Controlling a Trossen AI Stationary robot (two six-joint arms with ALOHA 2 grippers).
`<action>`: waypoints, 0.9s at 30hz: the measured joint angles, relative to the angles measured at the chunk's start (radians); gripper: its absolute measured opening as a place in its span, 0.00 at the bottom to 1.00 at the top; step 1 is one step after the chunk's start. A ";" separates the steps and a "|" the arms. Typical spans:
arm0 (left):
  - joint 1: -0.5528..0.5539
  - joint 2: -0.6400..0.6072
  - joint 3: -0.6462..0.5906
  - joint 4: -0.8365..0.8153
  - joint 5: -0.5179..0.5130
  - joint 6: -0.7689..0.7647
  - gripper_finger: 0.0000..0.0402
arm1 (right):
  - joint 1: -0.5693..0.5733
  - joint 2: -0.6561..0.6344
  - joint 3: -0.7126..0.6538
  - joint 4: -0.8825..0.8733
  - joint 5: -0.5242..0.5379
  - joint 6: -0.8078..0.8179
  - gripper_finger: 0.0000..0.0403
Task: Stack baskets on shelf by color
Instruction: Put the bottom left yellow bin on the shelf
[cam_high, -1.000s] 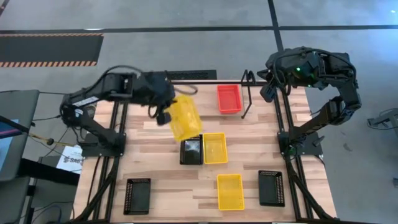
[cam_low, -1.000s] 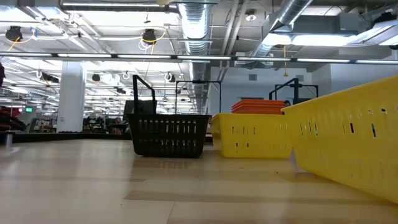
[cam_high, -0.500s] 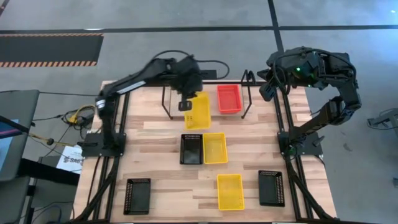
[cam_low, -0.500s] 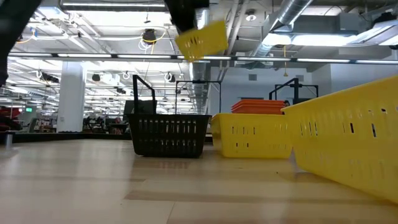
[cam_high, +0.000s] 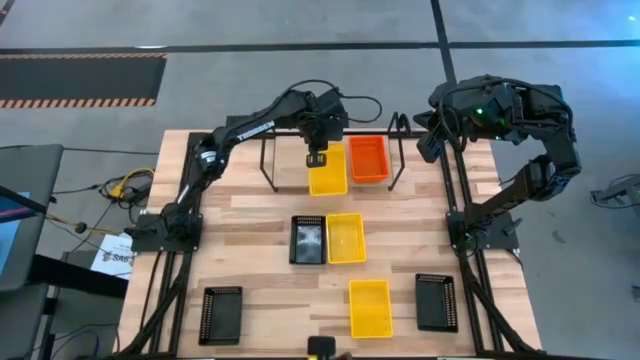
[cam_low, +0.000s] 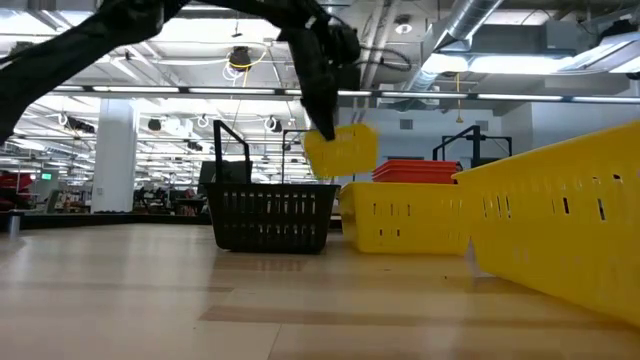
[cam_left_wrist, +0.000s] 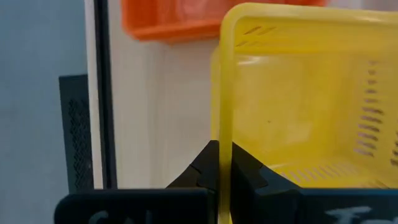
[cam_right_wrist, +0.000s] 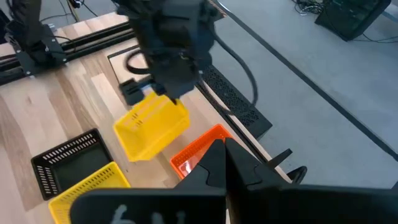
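1. Left gripper (cam_high: 317, 157) is reached out over the shelf (cam_high: 268, 160), its fingers (cam_left_wrist: 214, 168) clamped on the rim of a yellow basket (cam_high: 327, 171).
2. Seen from above, this held basket's long axis runs from the table's far edge toward its near edge, parallel to the red basket (cam_high: 368, 159) just beside it on the shelf.
3. From table height the held basket (cam_low: 341, 148) hangs in the air, tilted, above the level of the red stack (cam_low: 416, 170).
4. How many red baskets lie in that stack cannot be told.
5. Right gripper (cam_right_wrist: 221, 163) waits folded at the table's far right corner, fingers pressed together on nothing.
6. Black basket (cam_high: 307, 239) and another yellow basket (cam_high: 346, 237) sit touching at mid-table.
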 joint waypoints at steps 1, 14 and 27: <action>0.009 0.004 -0.007 0.003 0.000 0.000 0.00 | 0.000 0.000 0.000 0.000 0.000 -0.003 0.02; 0.074 0.004 -0.038 0.150 0.021 0.023 0.00 | 0.000 0.000 0.000 0.000 0.000 -0.029 0.02; 0.103 0.057 -0.040 0.105 0.039 0.045 0.00 | 0.000 0.000 0.000 0.000 0.000 -0.044 0.02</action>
